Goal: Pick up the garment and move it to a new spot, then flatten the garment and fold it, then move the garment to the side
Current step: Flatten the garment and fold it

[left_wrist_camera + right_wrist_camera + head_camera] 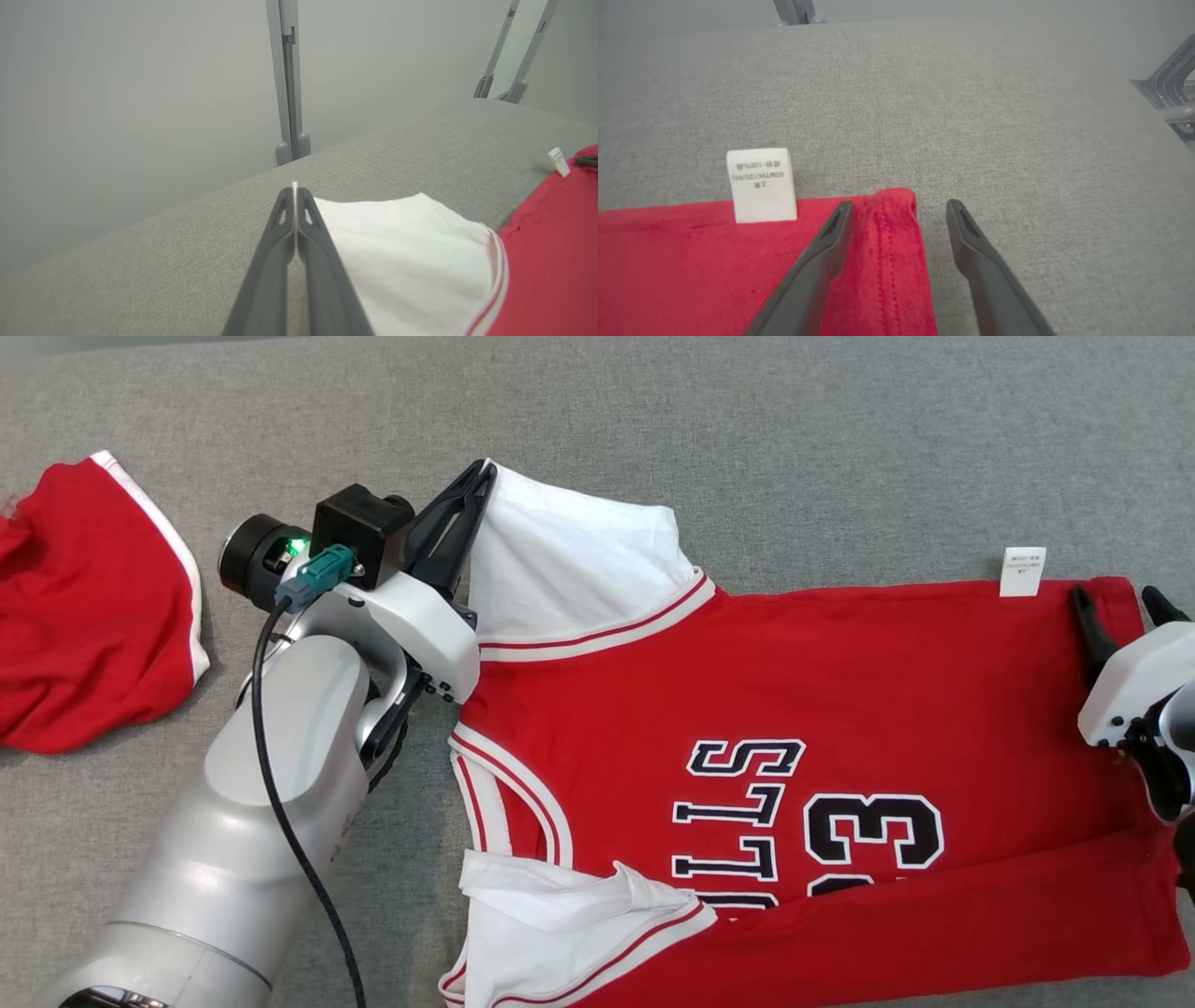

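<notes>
The garment (747,709), a red jersey with white sleeves and dark lettering, lies spread on the grey table (794,439), neck toward the left. My left gripper (483,474) is shut on the far corner of the upper white sleeve (411,252); a thin white sliver of cloth shows between the tips of the left gripper (295,192). At the far right my right gripper (1114,599) stands open. In the right wrist view the right gripper (900,207) straddles the red hem corner (892,242), one finger over the cloth and one over bare table, beside the white care label (761,184).
A second red garment with white trim (84,616) lies crumpled at the left edge. Grey frame posts (289,84) stand beyond the table's far edge. Bare grey surface stretches behind the jersey.
</notes>
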